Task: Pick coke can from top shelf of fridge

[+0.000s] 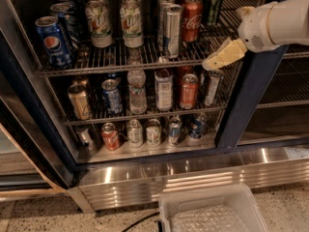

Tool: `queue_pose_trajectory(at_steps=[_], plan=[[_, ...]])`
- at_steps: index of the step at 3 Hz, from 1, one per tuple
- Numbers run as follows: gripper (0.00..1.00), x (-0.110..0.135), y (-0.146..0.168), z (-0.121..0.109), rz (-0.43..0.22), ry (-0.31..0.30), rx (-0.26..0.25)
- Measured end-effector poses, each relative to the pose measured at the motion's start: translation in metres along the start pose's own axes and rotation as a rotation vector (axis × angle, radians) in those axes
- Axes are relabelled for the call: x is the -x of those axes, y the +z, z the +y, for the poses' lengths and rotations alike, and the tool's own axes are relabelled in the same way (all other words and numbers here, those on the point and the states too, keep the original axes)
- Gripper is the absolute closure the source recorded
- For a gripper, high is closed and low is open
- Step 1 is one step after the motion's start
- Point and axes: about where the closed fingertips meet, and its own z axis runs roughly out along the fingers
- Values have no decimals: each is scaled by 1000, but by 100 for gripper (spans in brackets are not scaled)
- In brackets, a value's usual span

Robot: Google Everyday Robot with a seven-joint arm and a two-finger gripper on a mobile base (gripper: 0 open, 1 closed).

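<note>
The coke can [192,18], red with white script, stands upright toward the right of the top shelf [120,62], behind a slim silver-and-blue can [171,30]. The fridge [245,100] has a dark blue frame and stands open to the camera. My gripper [213,62], tan on a white arm, reaches in from the upper right. It hangs at the top shelf's front rail, to the right of the coke can and lower than it, touching no can.
A Pepsi can [53,41] and two green-and-white cans [99,23] share the top shelf. Cans and bottles fill the middle shelf [145,115] and the bottom row. A white bin [212,211] sits on the floor before the steel base [169,178].
</note>
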Motion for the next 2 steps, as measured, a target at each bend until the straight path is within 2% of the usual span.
queue_pose_trajectory(at_steps=[2], plan=[[12, 0, 16, -9, -26, 14, 15]])
